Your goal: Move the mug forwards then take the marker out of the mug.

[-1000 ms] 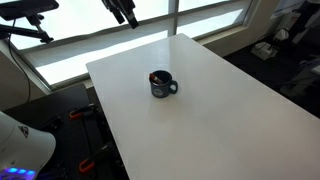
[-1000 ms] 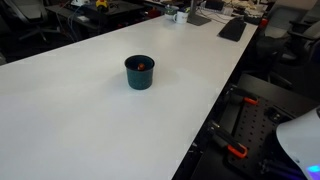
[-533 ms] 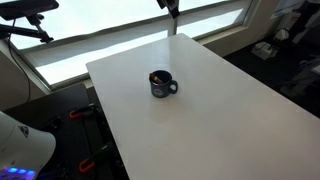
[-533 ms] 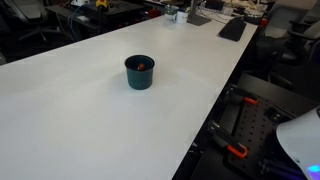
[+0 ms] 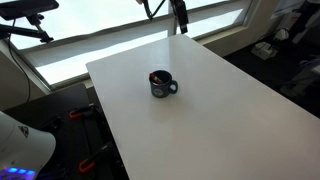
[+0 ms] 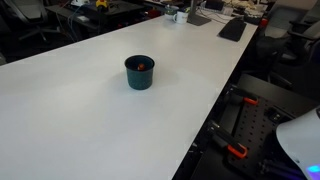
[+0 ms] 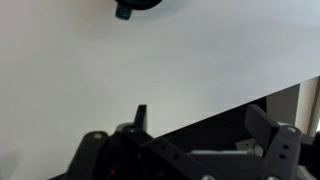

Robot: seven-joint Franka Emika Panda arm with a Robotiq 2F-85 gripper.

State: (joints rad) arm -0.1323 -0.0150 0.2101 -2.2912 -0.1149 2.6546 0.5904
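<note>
The dark navy mug (image 5: 162,85) stands upright on the white table (image 5: 220,110), its handle pointing right in that exterior view. It also shows in an exterior view (image 6: 140,72) and at the top edge of the wrist view (image 7: 135,6). The red marker (image 6: 143,66) sits inside the mug, only its tip showing (image 5: 157,76). My gripper (image 5: 181,18) hangs high over the table's far edge, well away from the mug. In the wrist view the gripper (image 7: 200,120) is open and empty, its jaws wide apart.
The table's edge (image 7: 250,100) runs diagonally under the gripper, with dark floor beyond. A window (image 5: 90,45) lies behind the table. A keyboard (image 6: 232,28) and clutter sit at the far end. Red-handled tools (image 6: 235,152) sit on a black mount beside the table.
My gripper has moved rightwards along the top of an exterior view and come slightly lower. The mug and marker have not moved.
</note>
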